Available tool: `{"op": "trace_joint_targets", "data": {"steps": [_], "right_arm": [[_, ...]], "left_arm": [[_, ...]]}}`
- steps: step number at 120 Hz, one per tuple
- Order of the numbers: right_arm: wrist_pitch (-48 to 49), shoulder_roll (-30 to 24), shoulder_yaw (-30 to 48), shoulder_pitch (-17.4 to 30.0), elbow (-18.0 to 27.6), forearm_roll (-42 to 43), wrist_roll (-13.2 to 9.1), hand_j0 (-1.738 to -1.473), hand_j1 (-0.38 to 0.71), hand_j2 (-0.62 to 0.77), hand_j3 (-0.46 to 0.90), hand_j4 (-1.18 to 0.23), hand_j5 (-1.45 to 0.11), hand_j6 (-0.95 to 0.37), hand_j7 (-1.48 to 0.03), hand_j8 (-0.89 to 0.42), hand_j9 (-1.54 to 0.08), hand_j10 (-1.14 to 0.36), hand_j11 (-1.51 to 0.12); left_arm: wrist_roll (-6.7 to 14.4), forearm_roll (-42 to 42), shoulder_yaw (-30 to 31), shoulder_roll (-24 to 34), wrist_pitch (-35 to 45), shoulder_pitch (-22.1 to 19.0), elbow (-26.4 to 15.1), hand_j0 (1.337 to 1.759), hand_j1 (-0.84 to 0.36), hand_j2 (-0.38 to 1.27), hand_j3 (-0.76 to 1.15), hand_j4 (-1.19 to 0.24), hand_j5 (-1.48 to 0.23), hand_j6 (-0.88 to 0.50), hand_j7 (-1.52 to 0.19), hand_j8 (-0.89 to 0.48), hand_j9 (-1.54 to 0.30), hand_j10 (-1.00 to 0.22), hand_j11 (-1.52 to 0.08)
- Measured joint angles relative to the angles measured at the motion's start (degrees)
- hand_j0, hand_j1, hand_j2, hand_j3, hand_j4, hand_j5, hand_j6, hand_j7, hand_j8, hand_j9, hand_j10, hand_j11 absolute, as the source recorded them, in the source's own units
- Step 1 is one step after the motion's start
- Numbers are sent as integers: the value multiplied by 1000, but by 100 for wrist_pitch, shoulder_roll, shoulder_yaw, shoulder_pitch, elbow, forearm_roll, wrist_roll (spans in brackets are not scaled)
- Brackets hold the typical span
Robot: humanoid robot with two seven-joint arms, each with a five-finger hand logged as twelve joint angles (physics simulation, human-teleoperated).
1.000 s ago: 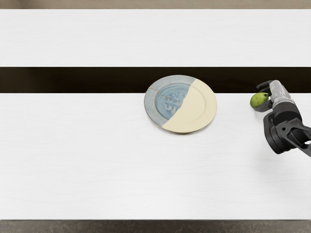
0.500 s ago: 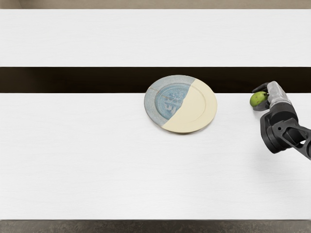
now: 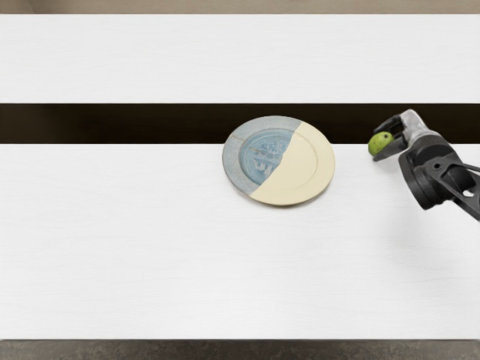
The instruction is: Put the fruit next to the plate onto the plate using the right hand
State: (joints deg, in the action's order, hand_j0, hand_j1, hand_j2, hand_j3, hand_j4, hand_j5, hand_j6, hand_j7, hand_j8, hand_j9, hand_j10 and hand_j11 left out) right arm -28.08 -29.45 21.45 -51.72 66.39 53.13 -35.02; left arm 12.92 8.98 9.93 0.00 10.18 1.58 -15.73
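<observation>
White worktop (image 3: pixel 150 247) is carrying a round blue-and-cream ceramic plate (image 3: pixel 324 161). Right of the plate, the black-and-grey right hand (image 3: pixel 409 135) is clasping the small green fruit (image 3: pixel 380 142) in curled fingers (image 3: pixel 389 124), with the fruit on the plate-facing side. Against a second ago, both are sitting nearer the plate, though not yet over it.

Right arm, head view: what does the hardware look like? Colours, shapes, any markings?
The right hand has black fingers and a rounded, silver-grey back. Behind it the forearm is matte black and bulky, built from angular housings around a round joint. No markings show at this size.
</observation>
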Motion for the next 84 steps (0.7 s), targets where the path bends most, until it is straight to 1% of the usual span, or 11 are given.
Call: {"op": "trace_joint_targets", "data": {"steps": [10,27,32,50,67,84], "right_arm": [[242,8,8,-154,8,-188,2,-1656,294,363,2,-738,-1027,-418,-988,-376,-1025,-714,-1027],[530,12,19,-347,31,-385,6,-1657,301,367,2,-737,-1054,-406,-999,-354,-1048,-720,-1057],[621,22,34,-412,42,-415,8,-1658,315,393,2,-737,-1058,-403,-1001,-349,-1052,-715,-1064],[1262,109,437,-524,97,-460,9,-1658,314,382,1,-738,-1070,-394,-1006,-338,-1063,-700,-1083],[1717,335,633,-548,132,-473,8,-1658,317,384,1,-738,-1076,-390,-1008,-332,-1067,-694,-1087],[1949,663,677,-535,145,-486,7,-1658,331,400,2,-734,-1086,-378,-1009,-319,-1069,-685,-1089]], "left_arm": [[0,0,1,0,0,0,0,1658,324,4,0,-21,-27,-21,-27,-21,-27,-21,-27],[0,0,1,0,1,0,0,1658,324,4,0,-21,-27,-21,-27,-21,-27,-21,-27],[0,0,1,0,1,0,0,1658,324,4,0,-21,-27,-21,-27,-21,-27,-21,-27],[0,0,2,0,1,0,0,1658,324,4,0,-21,-27,-21,-27,-21,-27,-21,-27],[0,0,0,0,1,0,0,1658,324,4,0,-21,-27,-21,-27,-21,-27,-21,-27],[0,0,0,0,1,0,0,1658,324,4,0,-21,-28,-21,-27,-21,-27,-21,-28]]}}
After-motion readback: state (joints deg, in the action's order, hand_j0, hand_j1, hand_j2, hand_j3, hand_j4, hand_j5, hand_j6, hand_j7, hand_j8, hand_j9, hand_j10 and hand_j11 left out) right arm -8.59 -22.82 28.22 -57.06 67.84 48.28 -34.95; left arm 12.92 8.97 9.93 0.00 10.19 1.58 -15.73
